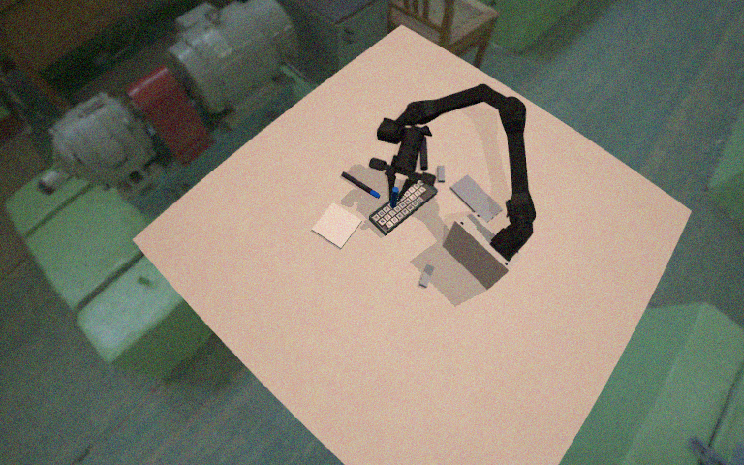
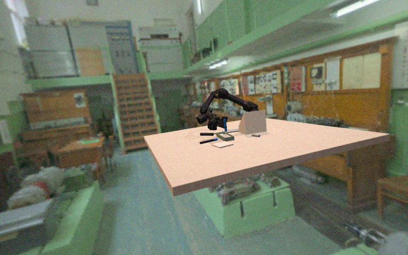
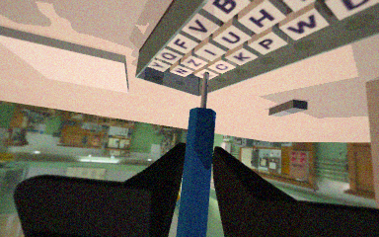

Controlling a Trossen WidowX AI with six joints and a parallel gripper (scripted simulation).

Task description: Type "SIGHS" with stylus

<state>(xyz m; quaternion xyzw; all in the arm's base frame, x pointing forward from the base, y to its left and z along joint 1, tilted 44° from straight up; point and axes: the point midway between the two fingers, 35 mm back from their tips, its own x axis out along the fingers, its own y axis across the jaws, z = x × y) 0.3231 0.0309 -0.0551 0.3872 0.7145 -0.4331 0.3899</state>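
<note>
The keyboard [image 1: 407, 209] [image 2: 226, 137] [image 3: 247, 39] lies on the desk, its lettered keys showing in the wrist view. My gripper [image 1: 395, 193] [image 2: 224, 122] [image 3: 198, 151] is shut on the blue stylus [image 1: 394, 198] [image 2: 225, 125] [image 3: 198, 170], which stands nearly upright with its thin metal tip pointing at the keys. In the wrist view the tip is at a key at the end of a row, just beside the C key [image 3: 222, 67]. That key's letter is mostly hidden by the tip. Whether the tip touches or presses the key I cannot tell.
A black pen with a blue end [image 1: 358, 184] [image 2: 207, 141] and a pale pad [image 1: 336, 225] [image 2: 221, 144] [image 3: 74, 64] lie beside the keyboard. A tilted panel [image 1: 474, 255] [image 2: 254, 121] stands near the arm's base. A grey plate [image 1: 476, 198] and small grey blocks [image 1: 440, 173] [image 1: 426, 275] lie nearby.
</note>
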